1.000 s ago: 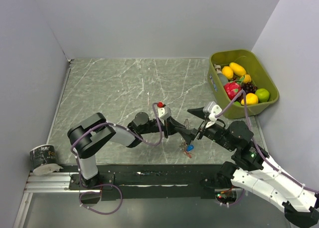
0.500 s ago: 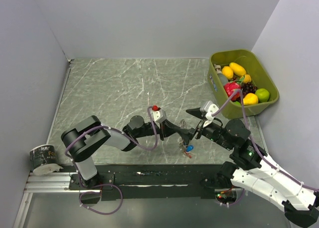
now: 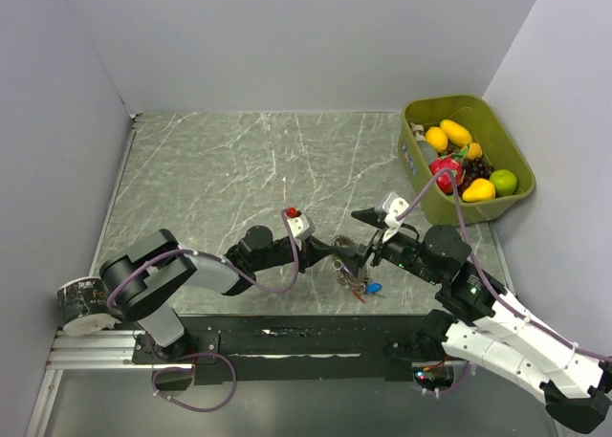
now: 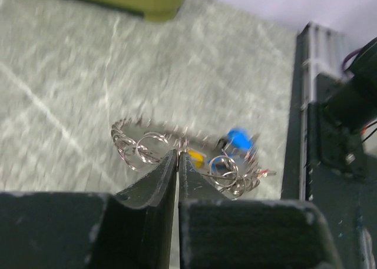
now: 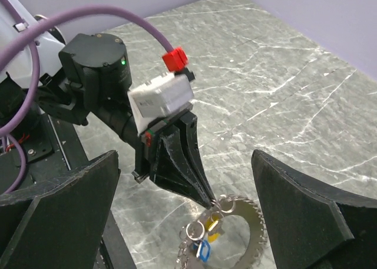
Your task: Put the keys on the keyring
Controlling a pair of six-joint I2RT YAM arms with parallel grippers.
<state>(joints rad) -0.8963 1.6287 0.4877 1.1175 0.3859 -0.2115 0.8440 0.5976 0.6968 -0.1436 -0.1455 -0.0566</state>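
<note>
Two hands: left hand (image 4: 178, 156) pinching keyring (image 5: 254, 221) rim, ring hanging tilted, keys (image 4: 238, 138) bunched; right hand (image 5: 184, 163) spread wide.

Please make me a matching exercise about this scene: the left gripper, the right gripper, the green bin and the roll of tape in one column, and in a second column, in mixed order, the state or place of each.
Column one:
1. left gripper
2. right gripper
3. green bin
4. roll of tape

Column two:
A. wide open, holding nothing
B. off the left edge of the table, at its near corner
C. shut on the rim of the keyring
D. at the table's right side, with fruit inside

Pairs: 1-C, 2-A, 3-D, 4-B.
</note>
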